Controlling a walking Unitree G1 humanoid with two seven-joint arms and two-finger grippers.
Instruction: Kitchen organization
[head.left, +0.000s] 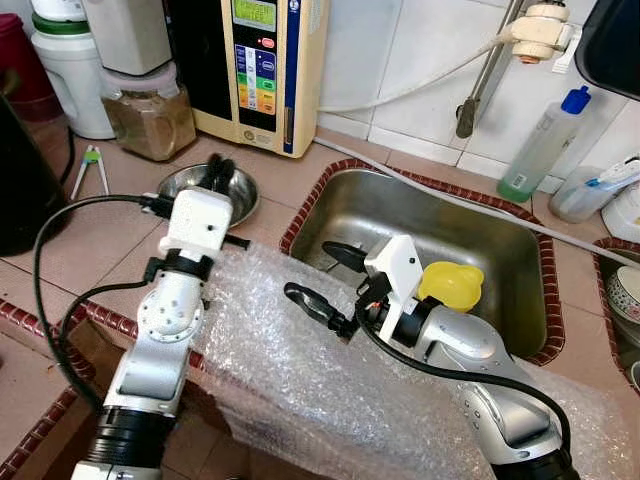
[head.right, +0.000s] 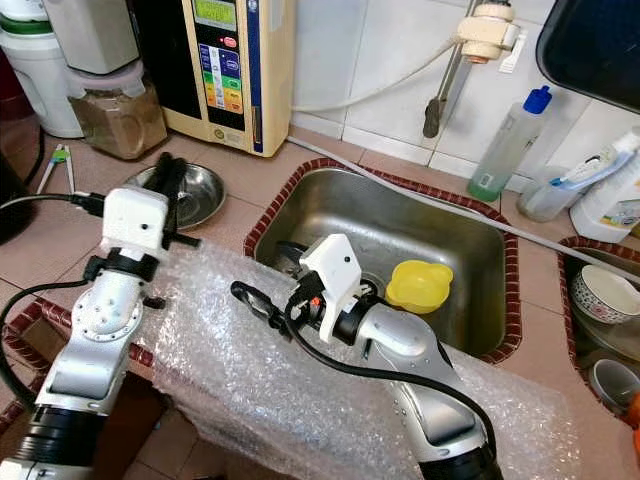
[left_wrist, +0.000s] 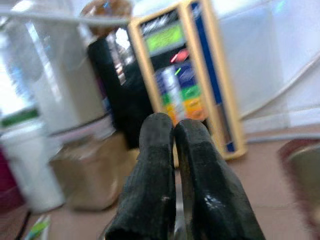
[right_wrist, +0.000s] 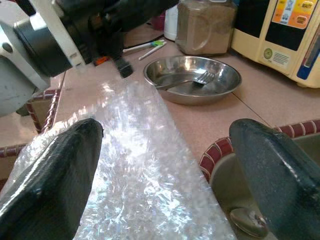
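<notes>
Crinkled clear bubble wrap sheet (head.left: 300, 370) runs along the counter edge directly under the wide-open, empty right gripper (head.left: 325, 280), nearer than the closed left gripper (head.left: 220, 172).

Left end effector (head.left: 220, 172) raised, fingers pressed together — right end effector (head.left: 318, 278) spread wide, pointing left.

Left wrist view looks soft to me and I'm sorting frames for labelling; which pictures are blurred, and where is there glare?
Left wrist view: blurred throughout, the left gripper and the water machine both soft. Right wrist view: sharp on the steel bowl, with glare on the bubble wrap. Head views: sharp, with shine on the sink wall and the bubble wrap.
</notes>
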